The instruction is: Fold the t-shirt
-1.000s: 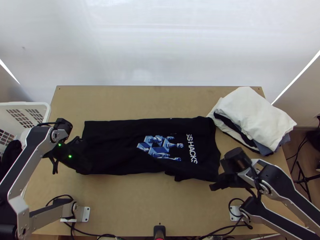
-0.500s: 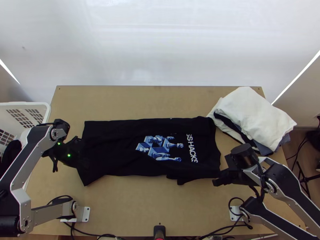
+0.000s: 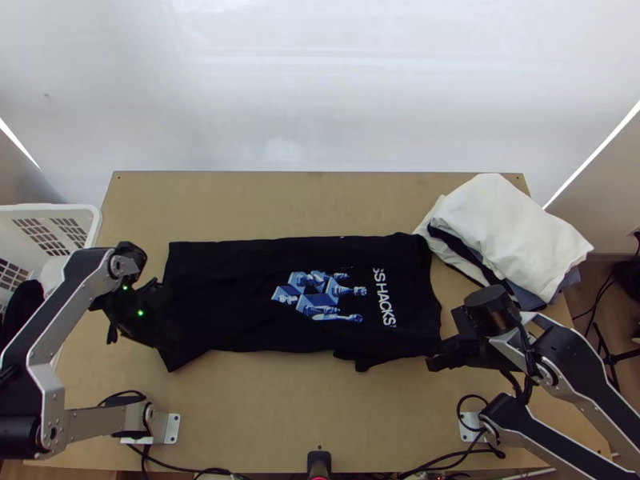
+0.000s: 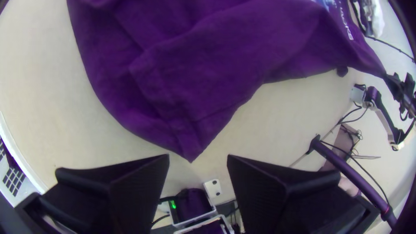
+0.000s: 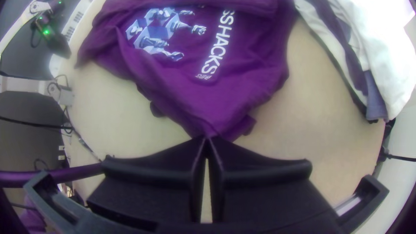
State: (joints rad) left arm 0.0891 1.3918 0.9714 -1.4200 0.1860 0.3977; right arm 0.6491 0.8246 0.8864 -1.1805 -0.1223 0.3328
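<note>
While right tool (image 3: 438, 362) pinches t-shirt (image 3: 232, 288) corner, left tool (image 3: 142, 326) gapes above wooden table (image 3: 264, 408); white backdrop (image 3: 320, 88) behind.

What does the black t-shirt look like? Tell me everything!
The black cotton-looking t-shirt has a blue-and-white chess-piece picture and white letters. It lies in a long, slightly wrinkled strip across the light wooden table, and looks folded lengthwise. The right black end effector pinches its near right corner between closed fingers. At the other end, a pointed corner lies by the open left black end effector, ungripped.
</note>
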